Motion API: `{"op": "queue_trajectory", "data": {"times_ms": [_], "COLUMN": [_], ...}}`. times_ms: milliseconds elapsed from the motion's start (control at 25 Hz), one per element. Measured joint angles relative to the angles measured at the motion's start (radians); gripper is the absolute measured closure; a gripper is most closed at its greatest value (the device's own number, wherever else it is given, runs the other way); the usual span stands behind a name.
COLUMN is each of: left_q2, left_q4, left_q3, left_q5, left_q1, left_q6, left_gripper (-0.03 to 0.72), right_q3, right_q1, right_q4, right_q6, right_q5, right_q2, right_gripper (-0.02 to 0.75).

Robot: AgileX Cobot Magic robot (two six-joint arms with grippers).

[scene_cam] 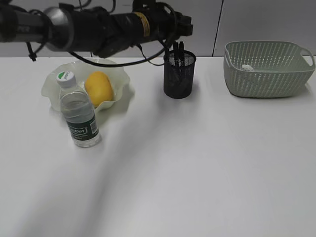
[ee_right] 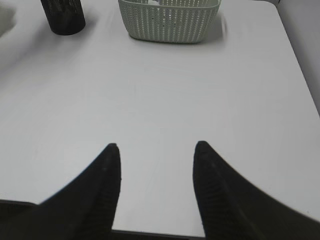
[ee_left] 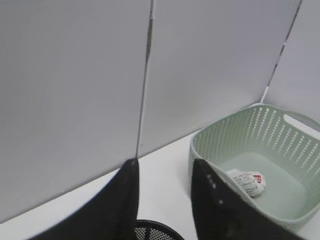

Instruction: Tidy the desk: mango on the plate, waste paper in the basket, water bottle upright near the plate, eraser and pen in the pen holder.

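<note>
Ext view: we see mango (scene_cam: 99, 87) on plate (scene_cam: 53, 85), water bottle (scene_cam: 79, 112) upright just beside it; left gripper (scene_cam: 178, 48) over pen holder (scene_cam: 179, 74); desk (scene_cam: 197, 168) front wide open.
L wrist: jaws apart, empty; waste paper (ee_left: 246, 181) in basket (ee_left: 200, 147).
R wrist: right gripper (ee_right: 156, 148) open, empty, near desk edge.

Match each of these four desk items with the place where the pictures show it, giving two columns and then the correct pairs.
Items:
1. mango
2. waste paper
3. water bottle
4. pen holder

Places:
A. upright on the desk just in front of the plate
B. directly under the left end effector
C. inside the basket
D. on the plate

Pairs: 1-D, 2-C, 3-A, 4-B

The plate is on the left, the basket on the right, and the left end effector hangs over the holder.
</note>
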Motion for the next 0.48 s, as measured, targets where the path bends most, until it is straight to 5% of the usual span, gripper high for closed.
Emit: {"op": "queue_trajectory", "data": {"times_ms": [160,240,400,480], "left_q2": [-0.161,-0.23,-0.329,-0.387], "left_q4": [-0.01,-0.044,-0.396,-0.568], "left_q3": [0.001,-0.001,0.002,0.038], "left_q5": [0.393,0.675,1.121,1.213], "left_q1": [-0.058,-0.102,-0.135,-0.134], "left_q6": [-0.002,0.12,0.574,0.698], "left_gripper": [0.518,0.559,0.591,0.592], "right_q3": [0.0,0.0,0.0,0.0], "right_q1": [0.0,0.0,0.0,0.0], "right_q4": [0.0,0.0,0.0,0.0], "right_q6": [0.0,0.0,0.0,0.0], "right_q5": [0.0,0.0,0.0,0.0], "right_q2": [0.0,0.0,0.0,0.0], "right_gripper": [0.353,0.353,0.353,0.353]}}
